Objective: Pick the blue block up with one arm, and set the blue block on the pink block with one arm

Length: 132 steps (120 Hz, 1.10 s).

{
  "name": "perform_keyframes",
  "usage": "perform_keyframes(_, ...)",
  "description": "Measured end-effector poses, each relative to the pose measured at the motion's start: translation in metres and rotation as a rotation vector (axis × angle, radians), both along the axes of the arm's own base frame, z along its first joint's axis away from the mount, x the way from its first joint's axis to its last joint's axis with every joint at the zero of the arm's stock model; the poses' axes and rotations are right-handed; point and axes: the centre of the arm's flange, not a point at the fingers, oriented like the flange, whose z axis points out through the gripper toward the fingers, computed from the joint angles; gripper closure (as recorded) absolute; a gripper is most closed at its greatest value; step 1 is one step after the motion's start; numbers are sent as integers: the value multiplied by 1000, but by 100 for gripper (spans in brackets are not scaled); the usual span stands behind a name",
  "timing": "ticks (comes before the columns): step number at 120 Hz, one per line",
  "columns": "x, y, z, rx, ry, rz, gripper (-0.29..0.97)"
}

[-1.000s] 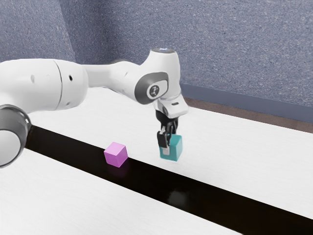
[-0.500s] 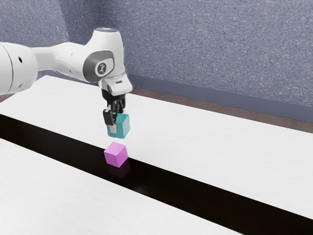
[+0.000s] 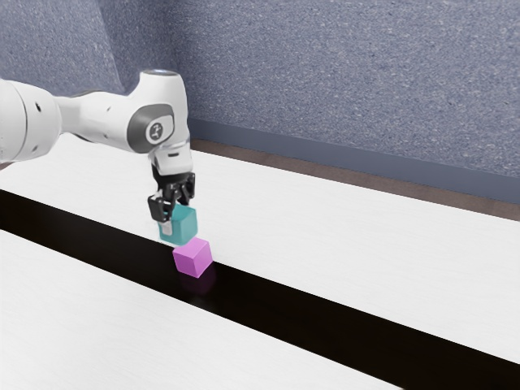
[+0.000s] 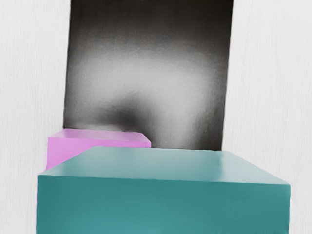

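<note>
Above the pink block [image 3: 192,257]: blue block [image 3: 180,225], carried clear of the bench [image 3: 366,236], set slightly toward the exterior view's left.
Jaws: closed on the blue block from two sides, pointing down.
Pink block: rests on the dark strip [image 3: 325,325]; the wrist view has it showing past one corner of my load.
Step in hand: placing, by my reckoning; pickup done.
Next move: I centre over the pink top, lower, then release.

The blue block [image 4: 161,200] and pink block [image 3: 193,257] show smooth, satin faces (plastic-like). The table [image 3: 366,236] is matt white with a fine grain; its black strip [image 3: 325,321] is glossy and reflective. The arm [image 3: 89,122] shell is smooth white, the wall [image 3: 366,73] rough and speckled.
</note>
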Motion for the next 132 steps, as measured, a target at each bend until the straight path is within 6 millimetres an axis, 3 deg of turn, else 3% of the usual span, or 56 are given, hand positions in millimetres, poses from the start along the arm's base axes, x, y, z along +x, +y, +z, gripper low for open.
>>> perform_keyframes(38,27,4,-27,-60,-10,-59,30)
perform_keyframes(56,28,18,-33,-70,-10,-62,30)
perform_keyframes(107,25,18,-37,-86,-4,-109,30)
perform_keyframes(132,25,17,-38,-89,1,-125,12)
